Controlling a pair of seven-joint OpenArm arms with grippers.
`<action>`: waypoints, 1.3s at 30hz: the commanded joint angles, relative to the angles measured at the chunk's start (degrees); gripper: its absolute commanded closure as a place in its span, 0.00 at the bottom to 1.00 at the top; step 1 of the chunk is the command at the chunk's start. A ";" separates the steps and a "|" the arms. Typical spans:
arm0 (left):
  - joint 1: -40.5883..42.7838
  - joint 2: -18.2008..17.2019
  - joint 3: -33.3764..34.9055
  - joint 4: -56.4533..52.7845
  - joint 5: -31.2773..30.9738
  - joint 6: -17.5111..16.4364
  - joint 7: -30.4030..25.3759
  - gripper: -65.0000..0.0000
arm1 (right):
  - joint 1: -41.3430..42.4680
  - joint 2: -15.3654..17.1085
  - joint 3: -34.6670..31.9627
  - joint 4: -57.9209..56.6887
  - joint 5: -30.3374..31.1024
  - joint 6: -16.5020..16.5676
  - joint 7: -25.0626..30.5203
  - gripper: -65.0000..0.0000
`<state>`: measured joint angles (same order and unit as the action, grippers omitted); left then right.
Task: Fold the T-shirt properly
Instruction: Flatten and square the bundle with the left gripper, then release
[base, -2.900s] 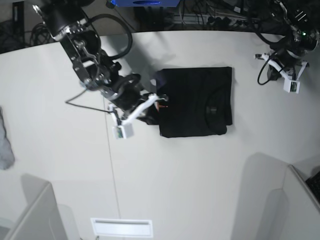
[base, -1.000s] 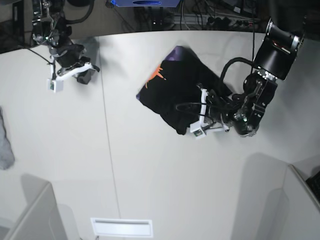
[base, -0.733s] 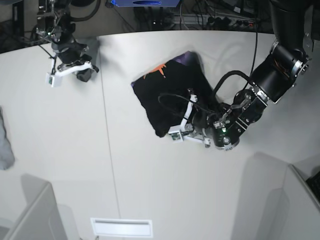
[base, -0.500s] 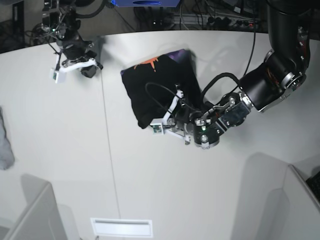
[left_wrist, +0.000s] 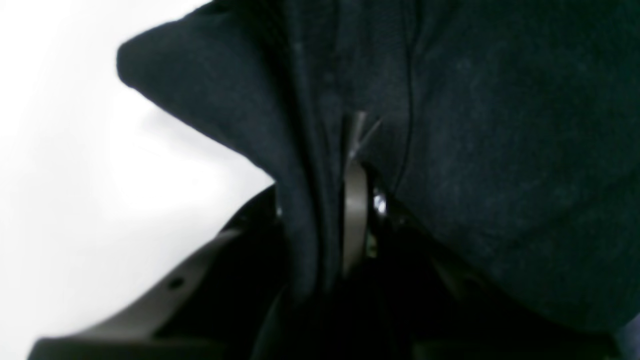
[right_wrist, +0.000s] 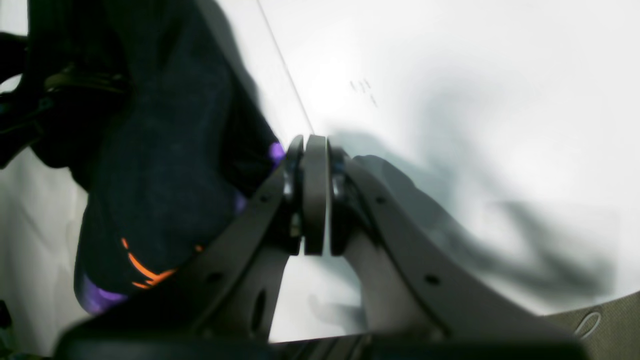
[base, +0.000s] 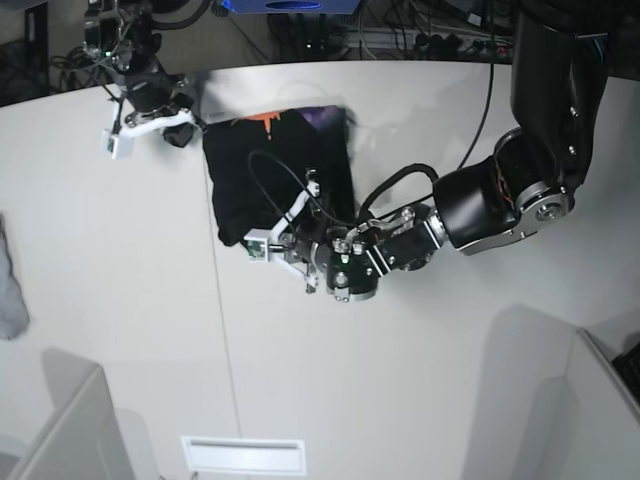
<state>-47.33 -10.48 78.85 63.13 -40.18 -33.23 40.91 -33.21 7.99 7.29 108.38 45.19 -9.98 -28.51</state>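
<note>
— Left gripper (base: 285, 232), lower centre of the base view: we see it clamped on the lower edge of the T-shirt (base: 275, 170), black folds pinched between its jaws in the left wrist view.

— And the right gripper (base: 178, 128)?

— Upper left of the frame, jaws pressed together on nothing, just beside the shirt's upper-left corner but not holding it.

— Where does the shirt lie?

— On the white table (base: 420, 380), upper centre-left, a compact folded bundle with the orange and purple print (base: 285, 118) peeking along its top edge.

— How far along are we?

— We judge the folding largely done: the garment is a small packet. What seems left is setting it down squarely and letting go.

— What differs from half a second ago?

— The bundle has slid further toward the upper left and turned; the left arm has reached further across with it. The right gripper sits in much the same corner, now beside the cloth.
</note>
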 joint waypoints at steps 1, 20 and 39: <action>-1.77 0.85 -0.48 0.47 2.07 -0.13 -1.13 1.00 | -0.06 0.32 0.32 0.94 0.39 0.70 0.86 1.00; 4.74 4.28 -15.77 0.91 20.45 -6.77 4.33 1.00 | 1.17 0.67 5.15 -5.56 -3.65 0.79 0.69 1.00; 0.52 5.95 -16.48 1.44 19.92 -6.77 4.33 0.21 | 3.72 0.76 4.71 -5.56 -3.65 0.79 0.60 1.00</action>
<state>-44.88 -4.95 63.09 63.55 -19.75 -40.36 45.80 -29.56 8.25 11.88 101.89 41.52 -9.78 -28.69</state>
